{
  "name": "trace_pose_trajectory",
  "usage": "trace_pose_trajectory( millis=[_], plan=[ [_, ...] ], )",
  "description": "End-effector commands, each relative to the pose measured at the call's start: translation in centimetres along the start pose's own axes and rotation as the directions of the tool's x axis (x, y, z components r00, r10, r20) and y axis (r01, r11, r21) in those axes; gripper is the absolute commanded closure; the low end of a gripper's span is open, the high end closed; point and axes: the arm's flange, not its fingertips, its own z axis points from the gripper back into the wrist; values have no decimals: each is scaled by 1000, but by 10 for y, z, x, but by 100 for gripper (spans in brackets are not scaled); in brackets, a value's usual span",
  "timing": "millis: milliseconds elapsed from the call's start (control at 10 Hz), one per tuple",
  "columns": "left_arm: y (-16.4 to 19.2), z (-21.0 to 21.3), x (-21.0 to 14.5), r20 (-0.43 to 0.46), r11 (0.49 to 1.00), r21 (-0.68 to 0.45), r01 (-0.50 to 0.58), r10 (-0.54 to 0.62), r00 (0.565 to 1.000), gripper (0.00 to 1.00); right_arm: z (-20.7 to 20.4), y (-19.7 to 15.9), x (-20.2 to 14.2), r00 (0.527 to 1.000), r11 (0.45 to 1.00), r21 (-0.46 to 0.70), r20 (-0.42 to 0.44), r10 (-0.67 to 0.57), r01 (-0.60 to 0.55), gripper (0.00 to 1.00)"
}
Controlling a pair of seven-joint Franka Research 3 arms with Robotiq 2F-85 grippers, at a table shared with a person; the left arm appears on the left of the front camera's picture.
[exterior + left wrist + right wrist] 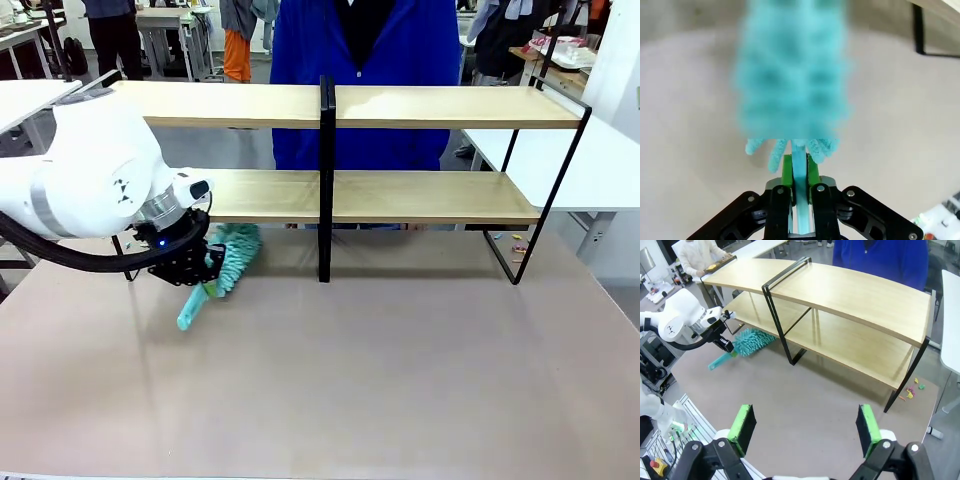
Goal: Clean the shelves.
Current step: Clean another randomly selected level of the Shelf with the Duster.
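Teal fluff is most of what my left hand (799,165) looks at. Its two green pads (786,170) are pressed together on the flat handle of the one duster (792,85), clamped just below the fluffy head.

From the front, that hand (205,268) sits left of the black centre post (326,180), low by the counter (350,390). The duster's head (235,250) points toward the post, at the front edge of the lower left board. The handle's free end (188,315) slants away from the post, down toward my side. I cannot tell whether the head touches the board or the counter.

My right hand (805,422) has its pads wide apart with nothing between them. It hangs above the counter on my side of the post, well apart from it.

The shelves (430,197) stand across the far part of the counter as two units side by side, with the post at their middle.

By count:
- four pale wooden boards, an upper and a lower one on each side of the post
- several thin black frames, two of them side by side at the middle
- one post
- one duster
- two hands
- one person in a blue coat (400,60), standing right behind the post
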Motion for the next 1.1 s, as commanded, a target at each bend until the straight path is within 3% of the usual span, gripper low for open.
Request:
trace_pose_trajectory(
  millis=[0,200,400,500,700,1000],
  plan=[
    [4,8,-18,4,977,150,-151,153,988,87,1,0,0,1000,1000,0,-1,-1,1,0],
    [22,10,-24,6,926,247,-285,293,956,87,1,0,0,1000,1000,0,-1,-1,1,0],
    [27,22,-34,49,882,255,-397,398,916,87,1,0,0,1000,1000,0,-1,-1,1,0],
    [24,26,-39,63,872,266,-410,409,910,87,1,0,0,1000,1000,0,-1,-1,1,0],
    [20,36,-45,219,846,229,-482,438,872,87,1,0,0,1000,1000,0,-1,-1,1,0],
    [21,34,-42,257,867,229,-443,385,886,87,1,0,0,1000,1000,0,-1,-1,1,0]
  ],
)
